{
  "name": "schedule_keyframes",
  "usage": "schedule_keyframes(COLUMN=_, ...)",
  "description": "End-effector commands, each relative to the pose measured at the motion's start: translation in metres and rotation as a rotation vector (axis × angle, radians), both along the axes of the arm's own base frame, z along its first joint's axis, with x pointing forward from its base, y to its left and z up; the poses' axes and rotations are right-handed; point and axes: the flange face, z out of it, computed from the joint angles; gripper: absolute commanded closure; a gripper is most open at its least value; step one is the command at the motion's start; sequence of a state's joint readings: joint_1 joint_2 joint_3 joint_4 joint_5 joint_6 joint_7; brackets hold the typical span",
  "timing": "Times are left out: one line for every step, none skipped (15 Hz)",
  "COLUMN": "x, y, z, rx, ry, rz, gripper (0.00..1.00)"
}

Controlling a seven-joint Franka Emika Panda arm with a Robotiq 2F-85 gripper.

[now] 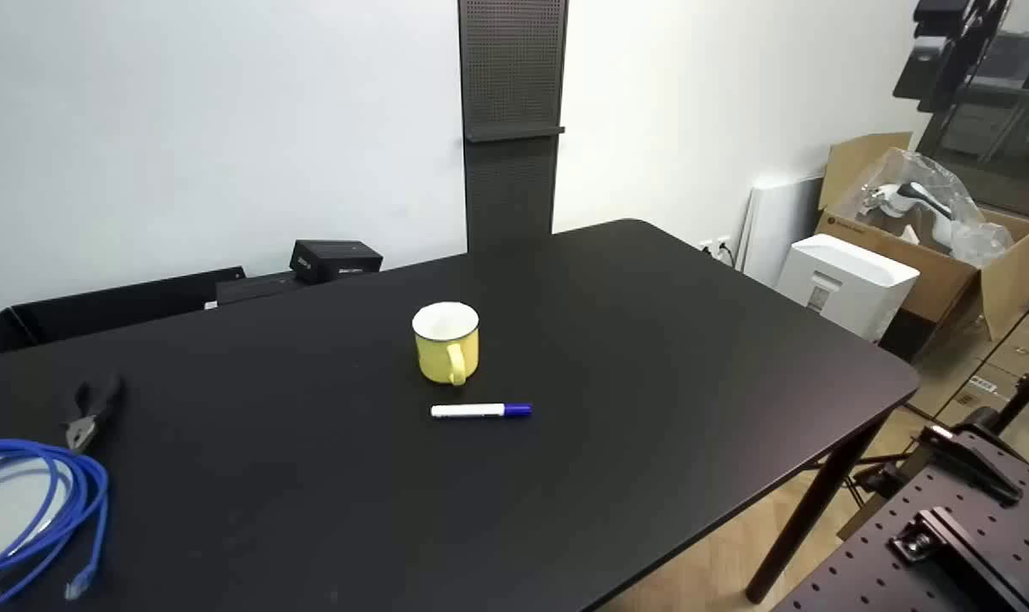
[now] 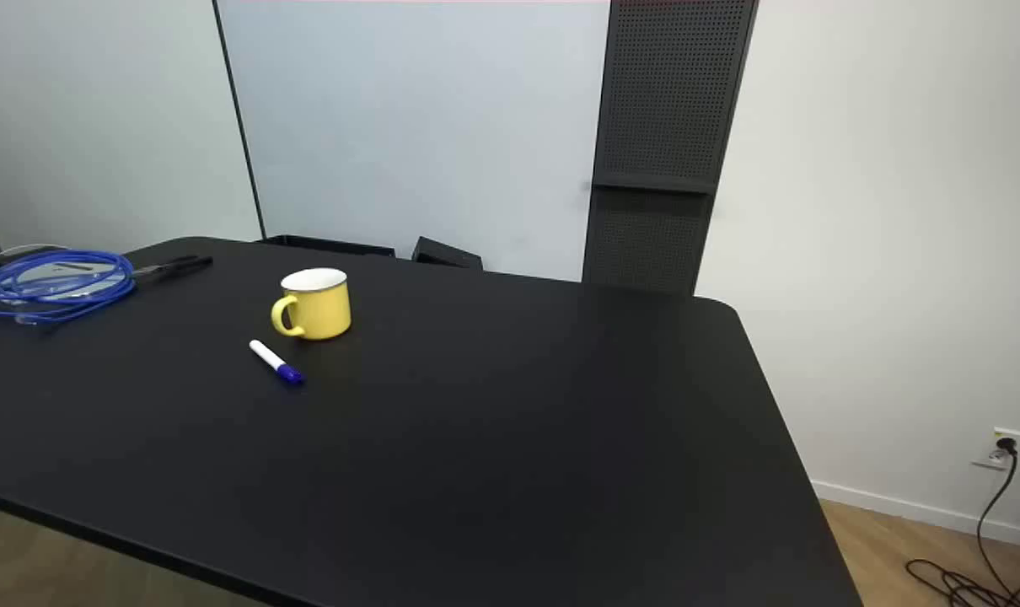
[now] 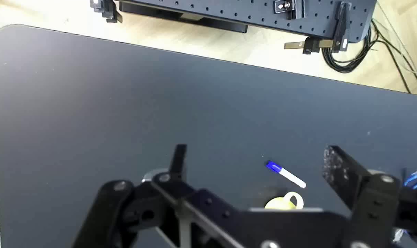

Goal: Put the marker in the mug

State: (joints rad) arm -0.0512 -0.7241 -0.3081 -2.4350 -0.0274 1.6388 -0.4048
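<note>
The marker, with a white barrel and dark blue cap, lies flat on the black table in both exterior views [image 1: 480,410] [image 2: 276,362]. It also shows in the wrist view [image 3: 286,174]. The yellow mug stands upright just beside it, apart from it, in both exterior views [image 1: 447,344] [image 2: 318,305]. Its pale inside is visible and no marker is in it. In the wrist view the mug [image 3: 279,203] is mostly hidden behind the gripper body; its handle shows. My gripper [image 3: 256,148] is wide open and empty, high above the table, with the marker seen between its fingers.
The blue coiled cable [image 1: 81,501] and pliers [image 1: 85,425] lie at one end of the black table [image 2: 518,438]. Dark boxes [image 1: 336,260] stand by the wall behind it. A perforated dark platform [image 3: 208,10] stands beyond a table edge. Dark equipment hangs at the top right [image 1: 935,59].
</note>
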Motion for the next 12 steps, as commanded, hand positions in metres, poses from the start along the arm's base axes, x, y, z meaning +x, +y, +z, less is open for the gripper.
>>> schedule_keyframes(x=0.0003, y=0.0, z=0.0006, rx=0.0, ry=0.0, rz=0.0, gripper=0.0)
schedule_keyframes(x=0.0003, y=-0.0001, z=0.0008, rx=0.0, ry=-0.002, rz=0.0, gripper=0.0)
schedule_keyframes(x=0.0002, y=-0.0001, z=0.0009, rx=0.0, ry=-0.002, rz=0.0, gripper=0.0)
schedule_keyframes(x=0.0002, y=-0.0001, z=0.0009, rx=0.0, ry=-0.002, rz=0.0, gripper=0.0)
schedule_keyframes(x=0.0002, y=-0.0001, z=0.0009, rx=0.0, ry=-0.002, rz=0.0, gripper=0.0)
schedule_keyframes(x=0.0002, y=-0.0001, z=0.0009, rx=0.0, ry=-0.002, rz=0.0, gripper=0.0)
schedule_keyframes(x=0.0002, y=-0.0001, z=0.0009, rx=0.0, ry=-0.002, rz=0.0, gripper=0.0)
schedule_keyframes(x=0.0002, y=-0.0001, z=0.0009, rx=0.0, ry=-0.002, rz=0.0, gripper=0.0)
schedule_keyframes(x=0.0002, y=-0.0001, z=0.0009, rx=0.0, ry=-0.002, rz=0.0, gripper=0.0)
schedule_keyframes(x=0.0002, y=-0.0001, z=0.0009, rx=0.0, ry=-0.002, rz=0.0, gripper=0.0)
schedule_keyframes(x=0.0032, y=0.0013, z=-0.0025, rx=-0.015, ry=-0.004, rz=-0.007, gripper=0.0)
schedule_keyframes(x=0.0083, y=0.0048, z=-0.009, rx=-0.026, ry=0.002, rz=0.002, gripper=0.0)
